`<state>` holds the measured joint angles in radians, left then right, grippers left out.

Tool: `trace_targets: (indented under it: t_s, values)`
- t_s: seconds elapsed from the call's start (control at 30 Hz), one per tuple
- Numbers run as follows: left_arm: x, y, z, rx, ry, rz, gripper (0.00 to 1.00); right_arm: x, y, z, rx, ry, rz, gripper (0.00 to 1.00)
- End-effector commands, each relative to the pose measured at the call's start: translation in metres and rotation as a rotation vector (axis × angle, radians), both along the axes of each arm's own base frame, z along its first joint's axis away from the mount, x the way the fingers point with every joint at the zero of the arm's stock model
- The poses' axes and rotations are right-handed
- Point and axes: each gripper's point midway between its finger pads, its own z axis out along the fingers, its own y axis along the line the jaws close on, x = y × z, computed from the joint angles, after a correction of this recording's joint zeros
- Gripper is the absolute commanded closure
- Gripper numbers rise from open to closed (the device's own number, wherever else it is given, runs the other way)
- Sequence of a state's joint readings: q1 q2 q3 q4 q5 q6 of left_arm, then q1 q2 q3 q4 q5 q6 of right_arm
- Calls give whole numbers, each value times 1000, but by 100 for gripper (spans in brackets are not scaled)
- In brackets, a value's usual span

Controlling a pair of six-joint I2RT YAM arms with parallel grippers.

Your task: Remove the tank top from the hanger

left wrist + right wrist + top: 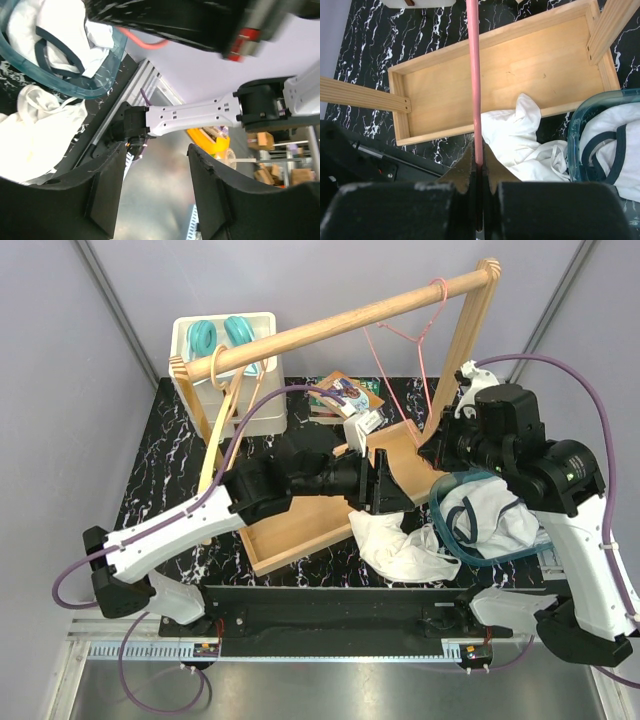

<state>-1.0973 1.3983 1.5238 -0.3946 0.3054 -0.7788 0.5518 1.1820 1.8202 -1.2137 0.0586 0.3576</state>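
A pink hanger (425, 370) hangs bare from the right end of the wooden rail (340, 325). My right gripper (437, 445) is shut on the hanger's lower bar, which shows as a pink rod (474, 75) running into the closed jaws of that gripper (479, 167). The white tank top (400, 545) lies crumpled on the black marbled table, off the hanger, by the wooden tray's front right corner; it also shows in the right wrist view (520, 140) and the left wrist view (35, 130). My left gripper (385, 485) is open and empty above the tray, with its jaws (157, 150) about half open.
A shallow wooden tray (300, 530) sits mid-table. A clear teal bin (455, 540) at right holds a white, navy-trimmed garment (490, 515). A white basket (260, 415) and books (345, 390) stand at the back. A yellow hanger (210, 460) hangs at the rail's left end.
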Motion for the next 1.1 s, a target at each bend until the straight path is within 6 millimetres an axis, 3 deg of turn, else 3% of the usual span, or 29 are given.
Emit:
trace_targets:
  t_s: [0.0,0.03,0.17,0.2,0.3,0.33,0.43,0.5,0.67,0.87,0.9,1.07]
  values:
    - [2,15,28,-26,-131,58,43,-8,3,3,68,-13,9,98]
    - [3,16,33,-33,-144,69,42,-10,4,-1,76,-1,8,90]
    - [-2,18,47,-42,-202,67,42,-24,7,-16,136,50,12,76]
    - [-4,18,53,-52,-216,70,42,-30,4,-13,153,35,9,62]
    - [-4,20,62,-63,-244,75,42,-38,-3,-27,172,66,-42,40]
    - [-5,20,65,-70,-249,75,42,-44,-12,-26,187,46,-70,24]
    - [-7,23,73,-85,-262,79,42,-56,-21,-52,231,107,-155,7]
    - [-9,24,78,-94,-269,79,42,-66,-26,-63,271,122,-181,1]
    - [-12,27,91,-121,-290,76,41,-82,-14,-145,309,316,-201,0]
    - [-19,31,94,-134,-280,67,41,-82,14,-201,324,460,-131,0]
    - [-21,33,96,-139,-281,66,41,-83,16,-220,295,518,-138,0]
    - [-25,42,96,-145,-271,81,41,-77,11,-265,214,634,-252,0]
